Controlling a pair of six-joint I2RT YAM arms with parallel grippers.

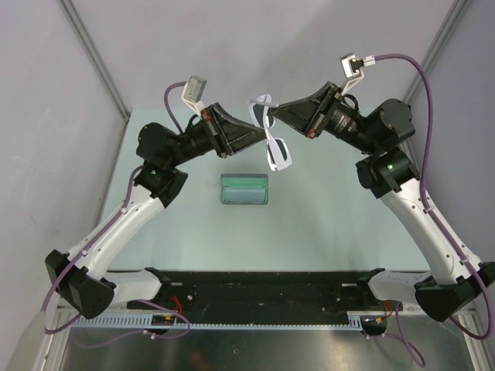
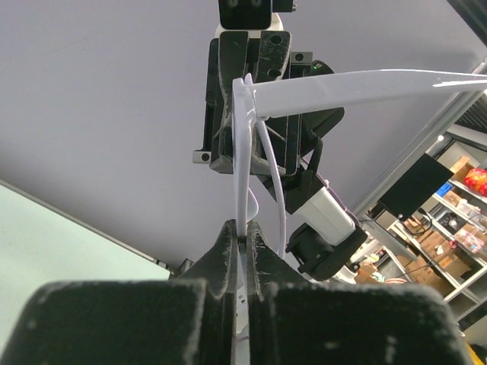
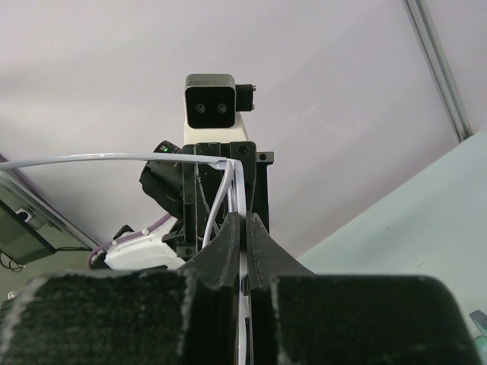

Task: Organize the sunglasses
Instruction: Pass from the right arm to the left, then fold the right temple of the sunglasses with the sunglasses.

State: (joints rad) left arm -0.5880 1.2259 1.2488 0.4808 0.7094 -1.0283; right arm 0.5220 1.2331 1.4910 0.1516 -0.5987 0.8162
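The sunglasses (image 1: 275, 147), white frame with dark lenses, hang in the air between my two grippers above the back of the table. My left gripper (image 1: 259, 136) is shut on the frame from the left; in the left wrist view its jaws pinch the white frame (image 2: 243, 175), and a white arm (image 2: 365, 82) sticks out to the right. My right gripper (image 1: 272, 112) is shut on the frame from the right; in the right wrist view the frame (image 3: 242, 199) runs up between the closed jaws, with a white arm (image 3: 99, 160) reaching left.
A grey-green oblong case (image 1: 244, 189) lies on the pale green table (image 1: 325, 224) below the glasses. Grey walls stand at the back and both sides. A black rail (image 1: 255, 290) crosses the near edge by the arm bases.
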